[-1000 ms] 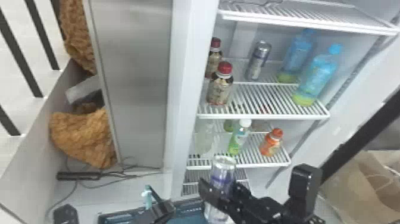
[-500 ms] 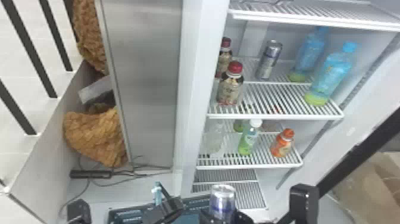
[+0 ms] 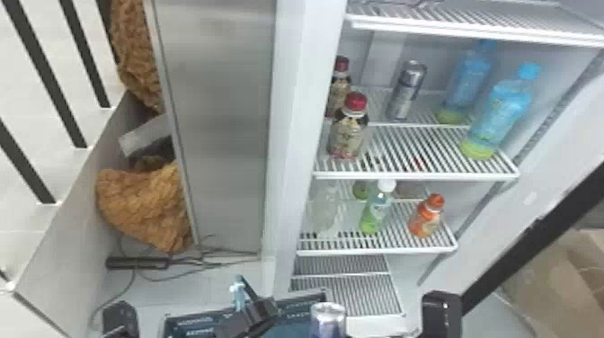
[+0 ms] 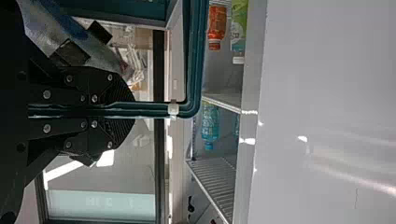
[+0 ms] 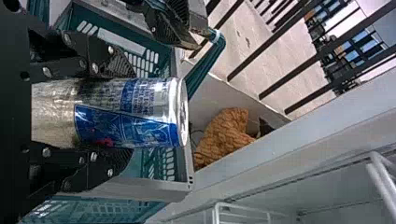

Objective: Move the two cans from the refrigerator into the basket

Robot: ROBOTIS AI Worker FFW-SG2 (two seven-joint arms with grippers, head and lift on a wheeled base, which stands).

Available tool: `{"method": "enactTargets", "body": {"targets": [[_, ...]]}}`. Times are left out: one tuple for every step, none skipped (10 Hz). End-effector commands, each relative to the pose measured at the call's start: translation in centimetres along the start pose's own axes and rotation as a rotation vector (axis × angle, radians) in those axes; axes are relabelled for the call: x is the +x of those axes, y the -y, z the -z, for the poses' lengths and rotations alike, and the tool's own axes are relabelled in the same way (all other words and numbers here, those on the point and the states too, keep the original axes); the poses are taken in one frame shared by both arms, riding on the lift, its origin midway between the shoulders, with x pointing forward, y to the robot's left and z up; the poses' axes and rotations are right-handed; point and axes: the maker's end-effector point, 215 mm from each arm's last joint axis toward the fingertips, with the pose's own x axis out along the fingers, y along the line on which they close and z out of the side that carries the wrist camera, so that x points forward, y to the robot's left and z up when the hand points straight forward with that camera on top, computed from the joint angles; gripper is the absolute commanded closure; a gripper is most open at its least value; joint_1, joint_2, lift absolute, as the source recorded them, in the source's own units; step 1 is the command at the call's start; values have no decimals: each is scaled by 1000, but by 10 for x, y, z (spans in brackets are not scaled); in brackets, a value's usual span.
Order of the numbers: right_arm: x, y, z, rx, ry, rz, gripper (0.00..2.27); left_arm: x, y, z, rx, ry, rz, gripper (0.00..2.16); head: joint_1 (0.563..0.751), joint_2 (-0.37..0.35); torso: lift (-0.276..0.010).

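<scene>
At the bottom of the head view, my left gripper (image 3: 251, 317) is at the basket (image 3: 191, 330). In the left wrist view, the left gripper (image 4: 114, 109) is shut on the basket's teal handle (image 4: 189, 70). My right gripper (image 3: 441, 314) stands at the lower right, its fingertips hidden, with a silver-blue can (image 3: 328, 317) to its left. The right wrist view has the right gripper (image 5: 126, 112) shut on this can (image 5: 149, 114), the teal basket behind it. Another can (image 3: 406, 92) stands upright on a refrigerator shelf.
Red-capped bottles (image 3: 349, 128) and blue bottles (image 3: 501, 112) share the can's shelf (image 3: 418, 175). Lower stand a green bottle (image 3: 376, 209) and an orange one (image 3: 424, 215). A steel panel (image 3: 220, 126) and white frame (image 3: 299, 135) rise left of the shelves.
The right gripper and its can have moved down the head view, away from the shelves. The head view has shifted a little, sliding the refrigerator to the right.
</scene>
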Motion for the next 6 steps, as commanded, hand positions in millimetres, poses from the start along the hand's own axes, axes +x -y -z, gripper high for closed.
{"method": "enactTargets", "body": {"targets": [[1,6,-2,-2,3,9,251,1,-1,1,-3,-2,0,1191,695,-154,-31],[0,8,-9,-4,24,12,87,0,-1,2,-5,-2,-1,1191,695,-156,-31],[-1,12,-18,-14,55,21,93,0,-1,1,-5,0,-1,1191,695,-163,-31],[-5,16,-39,-42,121,33,111,0,-1,1,-5,0,0,1191,695,-168,-31],[-15,29,-64,-65,190,67,113,0,-1,1,-6,1,2,1191,695,-174,-31],[-31,49,-94,-106,278,128,111,0,-1,2,-6,-1,1,1191,695,-194,-31]]}}
